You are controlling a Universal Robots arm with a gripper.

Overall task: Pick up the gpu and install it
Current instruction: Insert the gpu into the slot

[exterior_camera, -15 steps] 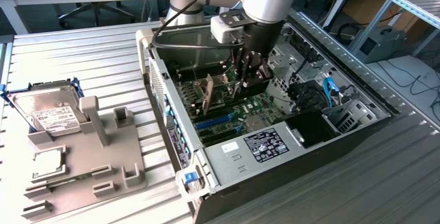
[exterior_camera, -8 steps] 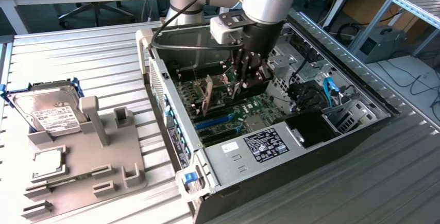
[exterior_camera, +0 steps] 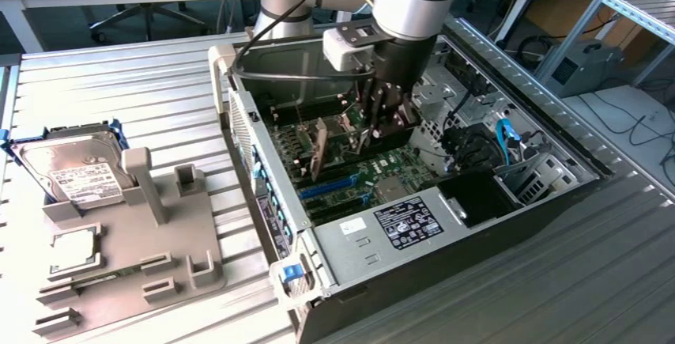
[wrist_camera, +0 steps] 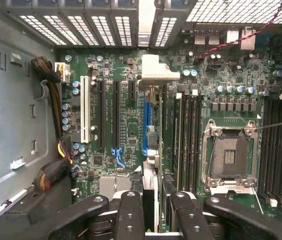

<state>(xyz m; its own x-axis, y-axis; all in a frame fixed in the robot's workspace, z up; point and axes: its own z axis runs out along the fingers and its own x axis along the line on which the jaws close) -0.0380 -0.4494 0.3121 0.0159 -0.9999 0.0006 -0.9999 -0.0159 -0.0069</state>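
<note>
My gripper (exterior_camera: 375, 132) reaches down into the open computer case (exterior_camera: 527, 202), over the green motherboard (exterior_camera: 369, 174). It is shut on the gpu (exterior_camera: 322, 148), which stands on edge between the fingers. In the wrist view the gpu (wrist_camera: 151, 165) shows as a thin edge running away from the black fingers (wrist_camera: 129, 215), with its silver bracket (wrist_camera: 153, 72) at the far end by the case's rear vents. The card hangs right beside a blue expansion slot (wrist_camera: 144, 125) and looks lined up along it. Whether its lower edge touches the slot is hidden.
Black expansion slots (wrist_camera: 116, 115) and a white slot (wrist_camera: 85, 107) lie beside the card; memory slots (wrist_camera: 188, 140) and the processor socket (wrist_camera: 229, 157) flank it on the other side. Outside the case, a grey fixture (exterior_camera: 137, 257) holds a hard drive (exterior_camera: 74, 172) and a processor chip (exterior_camera: 76, 249).
</note>
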